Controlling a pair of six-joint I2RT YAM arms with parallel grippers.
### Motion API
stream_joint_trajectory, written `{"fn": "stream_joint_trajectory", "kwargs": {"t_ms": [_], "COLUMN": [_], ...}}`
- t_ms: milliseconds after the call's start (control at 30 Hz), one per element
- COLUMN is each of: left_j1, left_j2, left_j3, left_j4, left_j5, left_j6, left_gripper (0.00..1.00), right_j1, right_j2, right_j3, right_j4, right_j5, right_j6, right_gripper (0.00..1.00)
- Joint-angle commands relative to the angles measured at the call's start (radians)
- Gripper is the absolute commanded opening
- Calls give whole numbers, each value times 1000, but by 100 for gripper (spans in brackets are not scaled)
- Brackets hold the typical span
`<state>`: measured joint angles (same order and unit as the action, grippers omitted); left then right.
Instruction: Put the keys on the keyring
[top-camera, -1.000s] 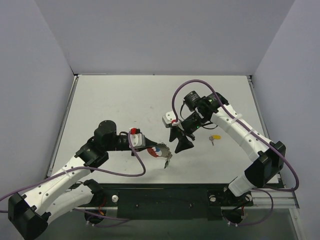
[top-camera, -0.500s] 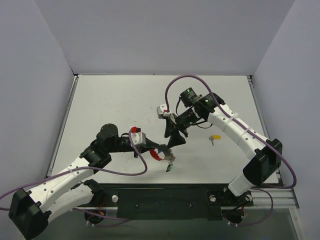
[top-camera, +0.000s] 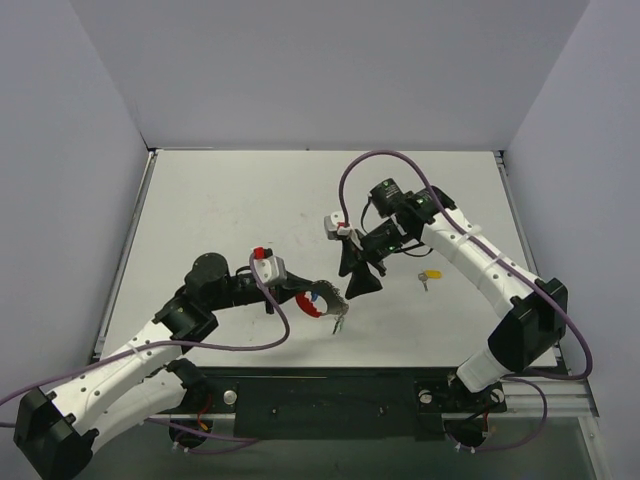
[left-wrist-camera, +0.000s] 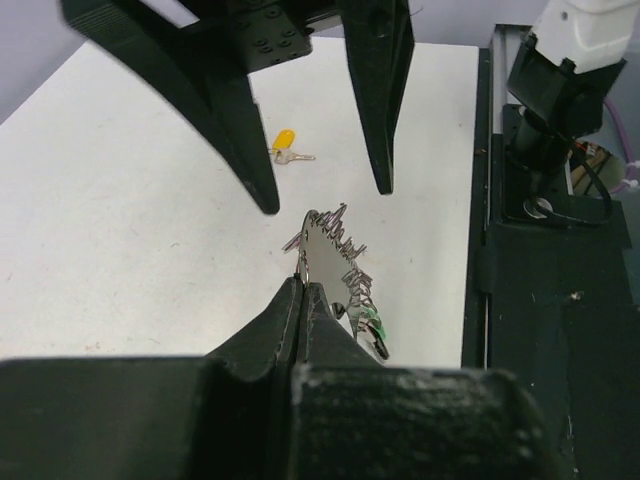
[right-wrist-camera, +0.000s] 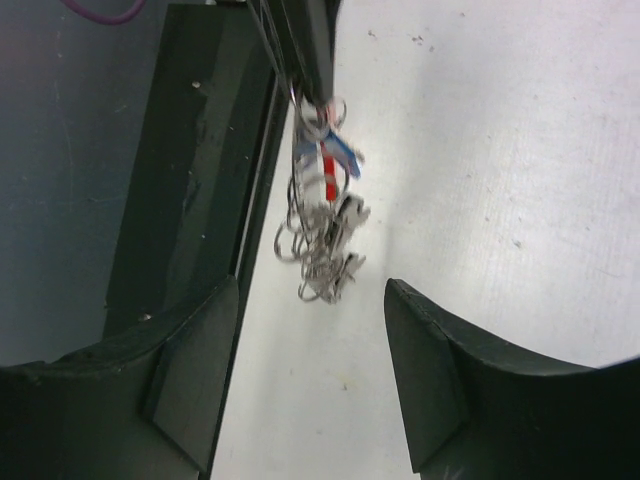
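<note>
My left gripper (top-camera: 316, 297) is shut on the keyring (top-camera: 313, 309), a loop part red and part silvery, held well above the table. Several keys (top-camera: 339, 319) hang from it in a bunch. In the left wrist view the shut fingertips (left-wrist-camera: 301, 284) pinch the ring's wire (left-wrist-camera: 303, 250), and a green-capped key (left-wrist-camera: 372, 322) dangles at the right. My right gripper (top-camera: 360, 279) stands open just right of the bunch. In the right wrist view the keyring (right-wrist-camera: 322, 225) hangs ahead of the open gripper (right-wrist-camera: 310, 370), with nothing between its fingers. A yellow-capped key (top-camera: 430, 274) lies alone on the table.
The white table (top-camera: 220, 200) ends in a black rail (top-camera: 330, 395) at the near edge, under the keyring. Purple cables (top-camera: 360, 165) loop over both arms. The lone yellow key (left-wrist-camera: 285, 141) lies beyond the right gripper's fingers (left-wrist-camera: 240, 140).
The right gripper swung left toward the keyring half a second ago and has drawn back to the right, opening slightly wider. The left gripper with the keyring shifted only slightly.
</note>
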<state>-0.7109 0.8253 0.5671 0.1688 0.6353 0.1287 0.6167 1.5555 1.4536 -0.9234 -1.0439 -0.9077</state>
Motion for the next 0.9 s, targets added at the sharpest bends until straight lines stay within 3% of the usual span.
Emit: {"fn": "stream_joint_trajectory", "kwargs": {"t_ms": [0, 200, 300, 500, 867], "left_j1": [1, 1, 1, 1, 1], "left_j2": [-46, -77, -80, -91, -100], "left_j3": [-1, -67, -79, -95, -96], "left_j4": [46, 146, 167, 201, 205], "left_j5": [-126, -187, -195, -197, -207], "left_j6": [-177, -317, -346, -371, -371], "left_gripper": [0, 0, 0, 0, 0], "right_j1": [-93, -84, -49, -18, -2], "right_j2": [-74, -66, -26, -5, 18], "right_j3": [-39, -79, -47, -82, -111], "right_j4": [-141, -216, -183, -8, 44], "right_j5": [-25, -85, -53, 24, 68], "right_j6": [-217, -387, -321, -91, -42], "right_gripper": [56, 50, 42, 43, 41]}}
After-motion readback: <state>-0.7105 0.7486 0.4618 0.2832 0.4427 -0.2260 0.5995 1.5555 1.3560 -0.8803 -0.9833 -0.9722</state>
